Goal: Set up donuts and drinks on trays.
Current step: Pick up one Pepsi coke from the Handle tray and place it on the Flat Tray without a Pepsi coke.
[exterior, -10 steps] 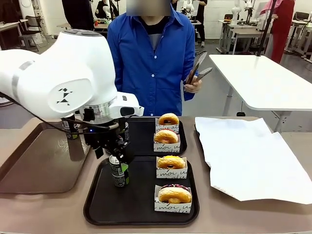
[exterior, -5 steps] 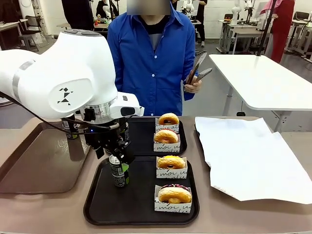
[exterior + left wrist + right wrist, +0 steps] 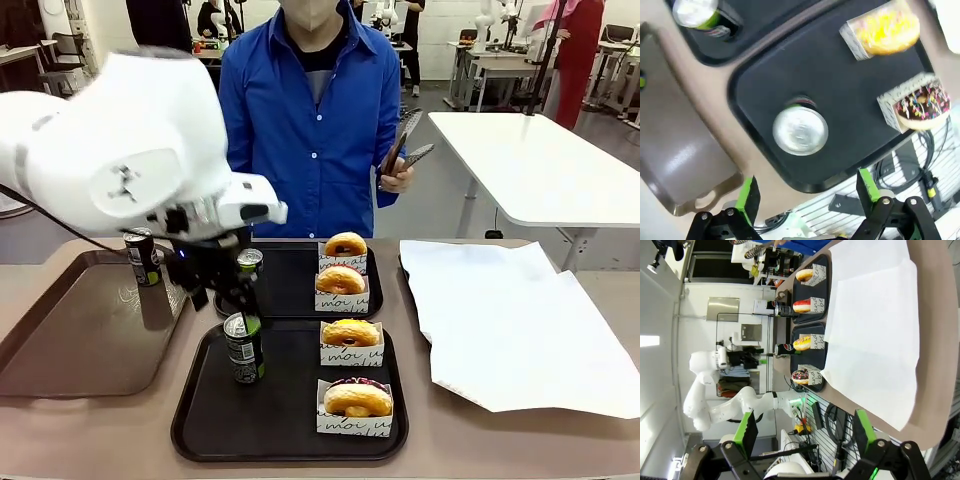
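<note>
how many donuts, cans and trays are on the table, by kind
donuts: 4
soda cans: 3
black trays: 2
brown tray: 1
total: 10

Four donuts [image 3: 351, 332], three cans [image 3: 243, 347], two black trays [image 3: 280, 416], one brown tray [image 3: 70, 340].

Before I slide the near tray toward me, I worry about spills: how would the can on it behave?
The can stands upright, tall and slim on a small base, so a jerk may tip it. On its side the round body would probably roll. The tray looks smooth, so the can might skid; its raised rim could stop it.
</note>
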`<action>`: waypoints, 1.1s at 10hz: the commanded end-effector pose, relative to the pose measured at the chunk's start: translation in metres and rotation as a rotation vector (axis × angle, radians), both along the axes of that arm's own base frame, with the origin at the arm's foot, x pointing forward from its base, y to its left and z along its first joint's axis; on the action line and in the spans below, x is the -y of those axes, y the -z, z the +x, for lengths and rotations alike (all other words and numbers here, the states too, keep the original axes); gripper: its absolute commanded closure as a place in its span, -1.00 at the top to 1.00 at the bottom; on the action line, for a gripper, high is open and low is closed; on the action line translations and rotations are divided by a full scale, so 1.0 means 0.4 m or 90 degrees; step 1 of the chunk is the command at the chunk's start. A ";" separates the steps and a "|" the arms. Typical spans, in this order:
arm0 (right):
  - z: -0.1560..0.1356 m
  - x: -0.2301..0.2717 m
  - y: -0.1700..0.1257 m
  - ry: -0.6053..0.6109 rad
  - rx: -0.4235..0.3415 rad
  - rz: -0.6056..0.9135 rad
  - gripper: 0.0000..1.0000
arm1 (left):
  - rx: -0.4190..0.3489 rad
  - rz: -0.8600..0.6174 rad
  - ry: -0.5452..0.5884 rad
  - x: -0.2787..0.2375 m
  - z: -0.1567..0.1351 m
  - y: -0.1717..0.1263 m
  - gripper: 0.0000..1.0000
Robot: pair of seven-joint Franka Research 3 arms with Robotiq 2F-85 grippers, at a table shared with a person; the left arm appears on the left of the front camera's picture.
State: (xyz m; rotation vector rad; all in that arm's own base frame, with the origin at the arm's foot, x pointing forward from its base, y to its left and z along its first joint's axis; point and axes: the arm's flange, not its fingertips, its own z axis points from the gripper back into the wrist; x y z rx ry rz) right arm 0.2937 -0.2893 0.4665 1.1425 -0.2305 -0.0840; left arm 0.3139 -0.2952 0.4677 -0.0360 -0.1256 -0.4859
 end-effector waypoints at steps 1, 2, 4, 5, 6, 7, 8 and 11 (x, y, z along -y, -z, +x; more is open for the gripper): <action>0.001 0.000 -0.002 0.001 0.006 0.002 1.00 | 0.056 -0.057 -0.099 -0.139 0.051 -0.121 1.00; 0.001 0.000 -0.002 0.001 0.006 0.002 1.00 | 0.057 -0.073 -0.128 -0.220 0.073 -0.179 1.00; 0.001 0.000 -0.002 0.001 0.006 0.002 1.00 | 0.057 -0.078 -0.202 -0.415 0.036 -0.209 1.00; 0.001 0.000 -0.002 0.001 0.006 0.002 1.00 | 0.033 -0.082 -0.238 -0.494 0.031 -0.195 1.00; 0.001 0.000 -0.002 0.001 0.006 0.002 1.00 | 0.014 -0.085 -0.254 -0.551 0.042 -0.180 1.00; 0.001 0.000 -0.002 0.001 0.006 0.002 1.00 | 0.001 -0.084 -0.285 -0.615 0.049 -0.160 1.00; 0.001 0.000 -0.002 0.001 0.006 0.002 1.00 | 0.001 -0.088 -0.298 -0.637 0.041 -0.150 1.00; 0.001 0.000 -0.002 0.001 0.006 0.002 1.00 | 0.013 -0.092 -0.273 -0.588 0.043 -0.184 1.00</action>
